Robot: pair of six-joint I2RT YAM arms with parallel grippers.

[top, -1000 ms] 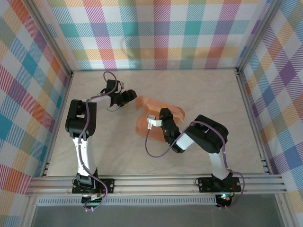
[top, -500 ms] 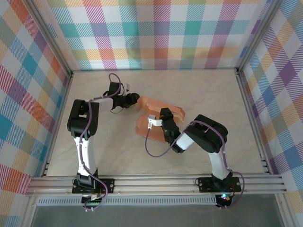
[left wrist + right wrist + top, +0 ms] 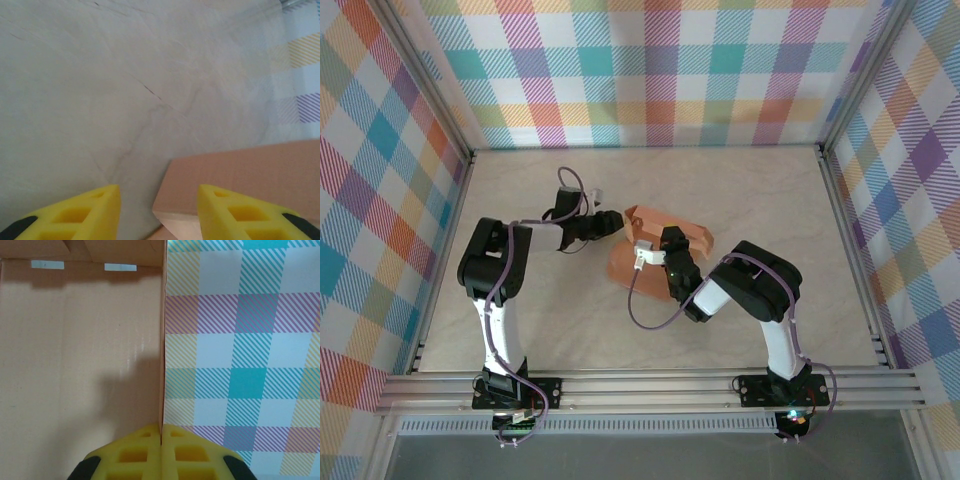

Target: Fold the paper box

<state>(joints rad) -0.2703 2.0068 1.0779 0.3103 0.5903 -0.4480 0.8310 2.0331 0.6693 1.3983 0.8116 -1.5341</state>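
The paper box (image 3: 694, 237) is a salmon-orange card sheet, partly folded up, lying mid-table between both arms. My left gripper (image 3: 615, 222) is at its left flap. In the left wrist view that gripper (image 3: 159, 212) is open, and a corner of the paper box (image 3: 235, 167) pokes in between the yellow fingers (image 3: 82, 210), close to the right one. My right gripper (image 3: 669, 240) holds the sheet from the near side. In the right wrist view the right gripper (image 3: 161, 435) is shut on the upright edge of a card panel (image 3: 80, 350) with two small slots near its top.
The pale marble table (image 3: 770, 190) is walled by checkered panels (image 3: 660, 80) at the back and both sides. An aluminium rail (image 3: 650, 385) runs along the near edge by the arm bases. Open tabletop lies right of and behind the box.
My left gripper has moved right, up to the box's left flap, and its jaws have narrowed. The flap now stands a little higher. The right arm has not moved.
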